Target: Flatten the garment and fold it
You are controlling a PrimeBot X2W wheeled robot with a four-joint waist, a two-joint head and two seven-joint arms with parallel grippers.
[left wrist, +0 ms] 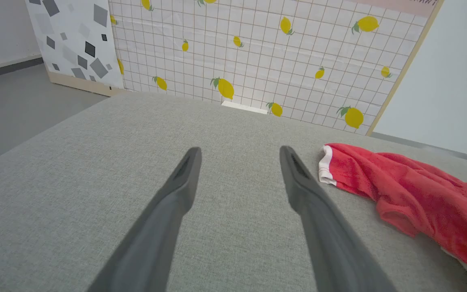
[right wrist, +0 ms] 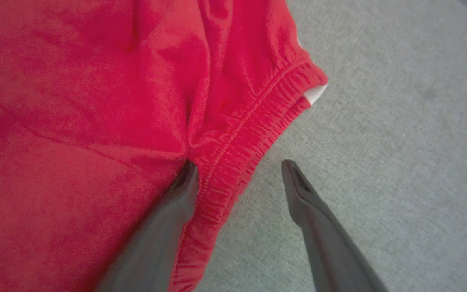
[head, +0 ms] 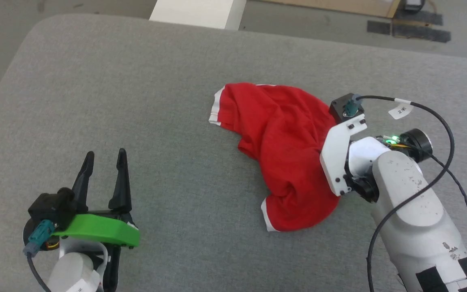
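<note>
The grey cloth-covered table (head: 136, 101) takes up most of the head view, with a white block (head: 197, 12) beyond its far edge. The left wrist view alone shows what stands behind: a lemon-print grid panel (left wrist: 258, 52) beside a panel of grey squares (left wrist: 75, 44).

The red shorts (head: 286, 150) lie crumpled right of the table's middle, with white trim at the left and near ends. The pale right forearm (head: 412, 202) reaches in from the lower right, and its white bracket (head: 339, 158) hides that arm's fingers in the head view.

The right wrist view shows them: the right tool (right wrist: 239, 164) is spread wide and grips nothing (one fingertip is tucked against the red cloth, the other over bare table), with the elastic waistband (right wrist: 233, 162) running between them.

The left tool (head: 106, 152) stands wide open and empty, well apart from the shorts.
</note>
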